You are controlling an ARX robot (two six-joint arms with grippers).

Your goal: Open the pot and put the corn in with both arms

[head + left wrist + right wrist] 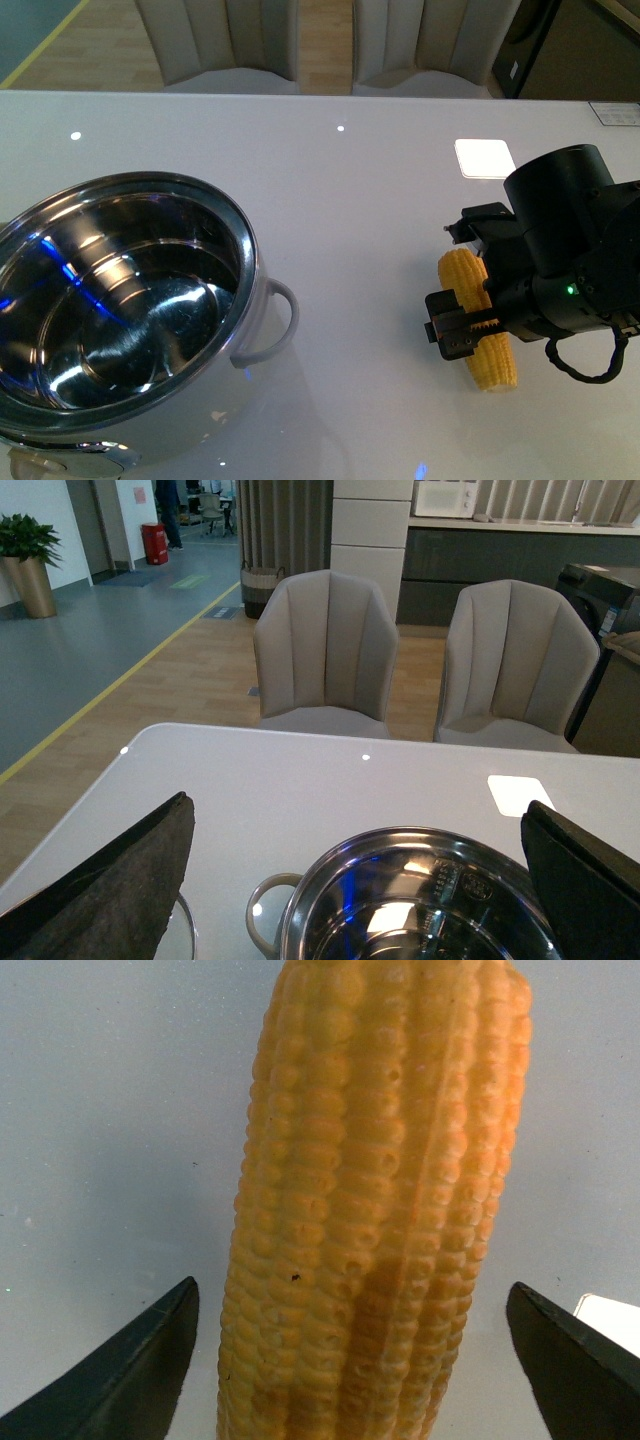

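White, glossy tabletop [360, 180] is carrying everything. Nearest you, at the left, the pot [130, 300] is sitting uncovered, your left gripper [357, 805] hanging by it with fingers apart and empty. Rightward, well apart from the pot, the corn [480, 320] is lying flat and your right gripper [352, 1288] is straddling it, fingers [120, 1370] spread, not touching it. You are, I judge, working the pickup: next you are needing to close on the corn, lift it, and carry it over the pot's rim. Beyond, pale chairs [325, 650] are standing.

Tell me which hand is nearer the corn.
Right. The right hand is open and straddles the corn, one finger on each side, not touching. The left hand is open by the pot, well away from the corn.
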